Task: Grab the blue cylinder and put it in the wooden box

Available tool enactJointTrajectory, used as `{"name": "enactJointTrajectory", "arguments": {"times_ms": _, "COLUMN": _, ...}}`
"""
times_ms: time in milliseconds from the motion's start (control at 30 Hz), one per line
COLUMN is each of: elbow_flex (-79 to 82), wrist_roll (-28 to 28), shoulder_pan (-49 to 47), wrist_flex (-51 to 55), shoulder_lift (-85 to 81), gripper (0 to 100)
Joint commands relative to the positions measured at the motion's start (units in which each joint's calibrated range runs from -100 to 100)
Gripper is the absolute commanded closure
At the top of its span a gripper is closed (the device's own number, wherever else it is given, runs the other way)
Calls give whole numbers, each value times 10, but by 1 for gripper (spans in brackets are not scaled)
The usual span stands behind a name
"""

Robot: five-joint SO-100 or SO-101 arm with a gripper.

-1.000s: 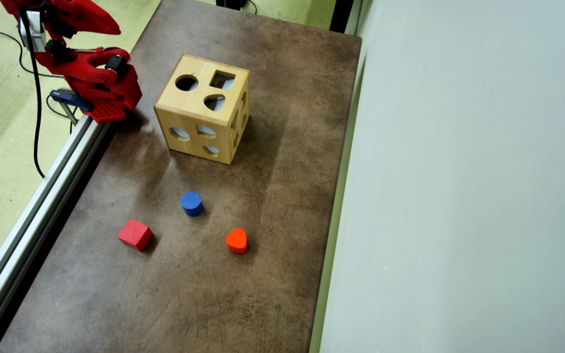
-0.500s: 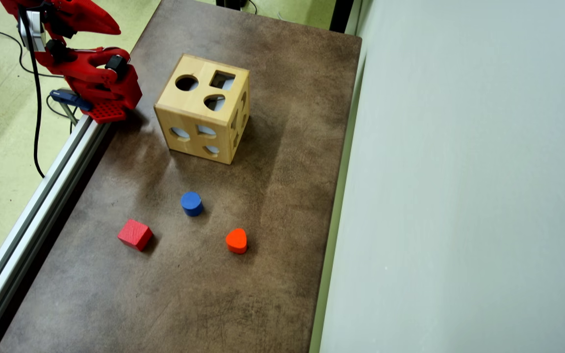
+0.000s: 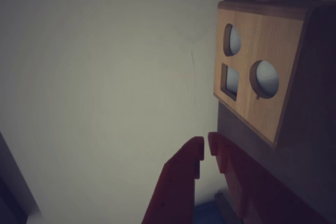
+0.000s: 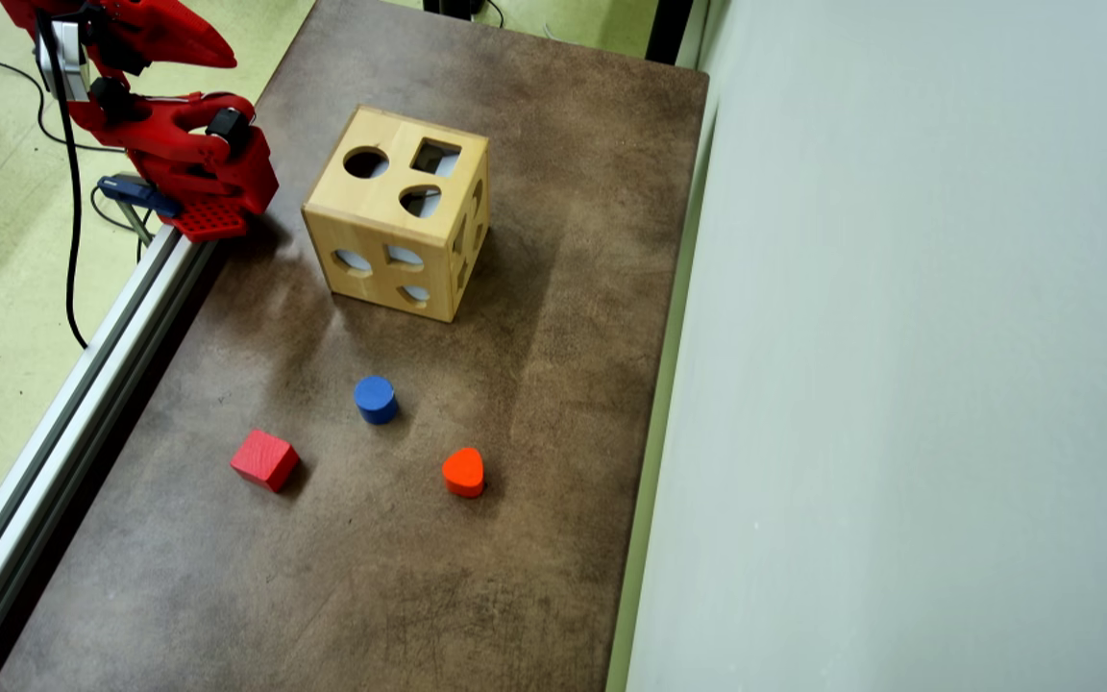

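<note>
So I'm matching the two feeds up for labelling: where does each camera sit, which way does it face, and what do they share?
Wrist view: rides on the arm behind the claw, tips nearly together, facing a holed side of the wooden box and a pale wall.
Overhead view: fixed above, looking down on the brown table, blue cylinder, red cube and orange heart block; red arm at top left.
Shared: the wooden box.

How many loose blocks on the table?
3, all in front of the wooden box in the overhead view: blue cylinder nearest it, red cube left, orange heart right. None look hidden.
</note>
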Motion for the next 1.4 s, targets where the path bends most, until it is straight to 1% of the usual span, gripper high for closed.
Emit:
{"name": "enactJointTrajectory", "arguments": {"times_ms": 0, "elbow_flex": 1, "wrist_roll": 0, "shoulder_pan": -1, "wrist_flex": -1, "shoulder_lift": 0, "gripper": 97}}
{"name": "enactJointTrajectory", "arguments": {"times_ms": 500, "elbow_flex": 2, "wrist_roll": -1, "shoulder_pan": 5, "wrist_flex": -1, "shoulder_lift": 11, "gripper": 97}}
{"name": "enactJointTrajectory", "arguments": {"times_ms": 600, "elbow_flex": -5, "wrist_roll": 1, "shoulder_pan": 6, "wrist_flex": -2, "shoulder_lift": 58, "gripper": 97}}
{"name": "enactJointTrajectory", "arguments": {"times_ms": 800, "elbow_flex": -33, "wrist_roll": 3, "shoulder_pan": 8, "wrist_flex": -2, "shoulder_lift": 210, "gripper": 97}}
{"name": "enactJointTrajectory", "arguments": {"times_ms": 867, "elbow_flex": -49, "wrist_roll": 3, "shoulder_pan": 30, "wrist_flex": -2, "shoulder_lift": 259, "gripper": 97}}
{"name": "enactJointTrajectory", "arguments": {"times_ms": 1033, "elbow_flex": -91, "wrist_roll": 3, "shoulder_pan": 124, "wrist_flex": -16, "shoulder_lift": 353, "gripper": 97}}
{"name": "enactJointTrajectory", "arguments": {"times_ms": 1367, "elbow_flex": -85, "wrist_roll": 3, "shoulder_pan": 259, "wrist_flex": -177, "shoulder_lift": 535, "gripper": 97}}
